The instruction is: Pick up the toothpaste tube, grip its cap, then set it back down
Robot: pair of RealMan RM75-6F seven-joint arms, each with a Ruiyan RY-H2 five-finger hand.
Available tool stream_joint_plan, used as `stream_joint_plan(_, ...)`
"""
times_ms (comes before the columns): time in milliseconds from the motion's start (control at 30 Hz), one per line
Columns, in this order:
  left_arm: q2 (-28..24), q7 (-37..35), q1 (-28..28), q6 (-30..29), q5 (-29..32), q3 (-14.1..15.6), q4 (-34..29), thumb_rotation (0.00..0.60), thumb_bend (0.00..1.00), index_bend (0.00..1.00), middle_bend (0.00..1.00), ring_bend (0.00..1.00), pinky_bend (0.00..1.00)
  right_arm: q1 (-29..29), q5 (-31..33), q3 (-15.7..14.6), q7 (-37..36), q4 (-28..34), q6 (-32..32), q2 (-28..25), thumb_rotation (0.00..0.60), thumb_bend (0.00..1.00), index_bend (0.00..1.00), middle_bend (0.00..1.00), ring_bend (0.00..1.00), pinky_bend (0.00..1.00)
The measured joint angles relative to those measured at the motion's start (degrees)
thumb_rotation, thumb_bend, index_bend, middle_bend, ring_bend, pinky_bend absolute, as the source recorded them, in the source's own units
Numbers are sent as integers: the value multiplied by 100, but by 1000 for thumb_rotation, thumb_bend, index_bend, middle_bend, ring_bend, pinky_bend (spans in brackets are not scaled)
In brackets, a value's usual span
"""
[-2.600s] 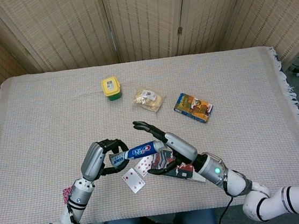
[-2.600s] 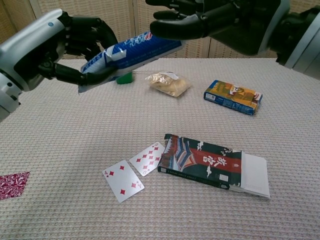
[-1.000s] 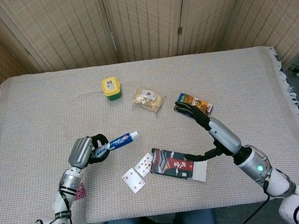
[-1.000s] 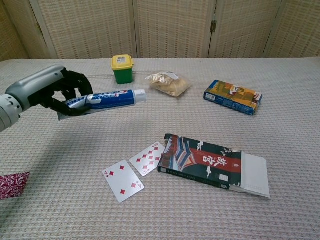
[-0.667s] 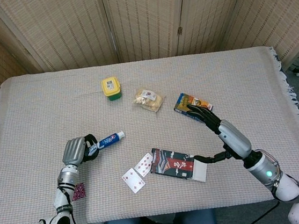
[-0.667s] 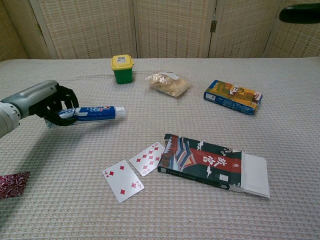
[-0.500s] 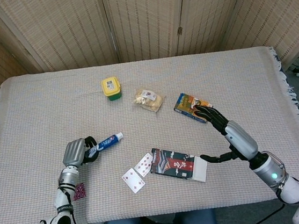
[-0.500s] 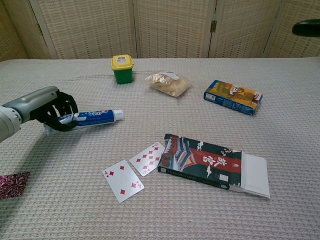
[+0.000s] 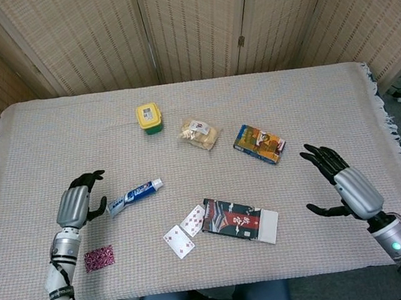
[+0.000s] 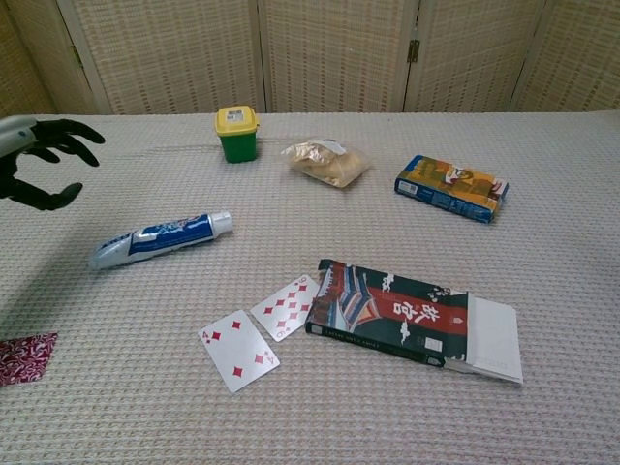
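Since the earlier frames the left hand [image 9: 76,202] has let go of the toothpaste tube [image 9: 135,196] and drawn back toward the left edge of the frame; the tube now lies flat on the table cloth [image 9: 61,137] instead of hanging in the fingers. The right hand [image 9: 342,184] has also pulled away to the right side of the frame, well apart from everything on the table.

In the head view the tube lies left of centre, slanted, its white cap [image 9: 158,183] pointing up and to the right and its flat end just beside the left hand, not touching it. Both hands are released, fingers spread, holding nothing. In the chest view the left hand [image 10: 39,160] shows at the upper left edge, raised above the cloth, with the tube [image 10: 160,238] below and to its right.

Below and right of the tube lie two playing cards [image 9: 184,231] and a dark booklet [image 9: 240,220]. A yellow-lidded green tub [image 9: 149,117], a snack bag [image 9: 199,133] and a colourful box [image 9: 259,143] sit across the upper middle. A red patterned card [image 9: 98,258] lies at the lower left.
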State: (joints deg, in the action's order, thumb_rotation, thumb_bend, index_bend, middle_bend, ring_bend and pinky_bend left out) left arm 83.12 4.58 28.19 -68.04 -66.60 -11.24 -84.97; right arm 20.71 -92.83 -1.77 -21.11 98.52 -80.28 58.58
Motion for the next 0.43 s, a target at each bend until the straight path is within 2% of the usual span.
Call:
stream_joint_plan(233, -743, -34, -686, -1053, -654, 272, -474, 600, 536, 255, 294, 191, 140, -628, 364, -100, 813, -188, -338, 1, 600, 271, 0, 0, 0, 0)
stream_joint_plan(433, -1141, 46, -1302, -1775, -979, 541, -775, 600, 535, 265, 294, 192, 129, -1056, 508, -103, 1027, -431, -691, 173, 600, 272, 0, 0, 0, 0)
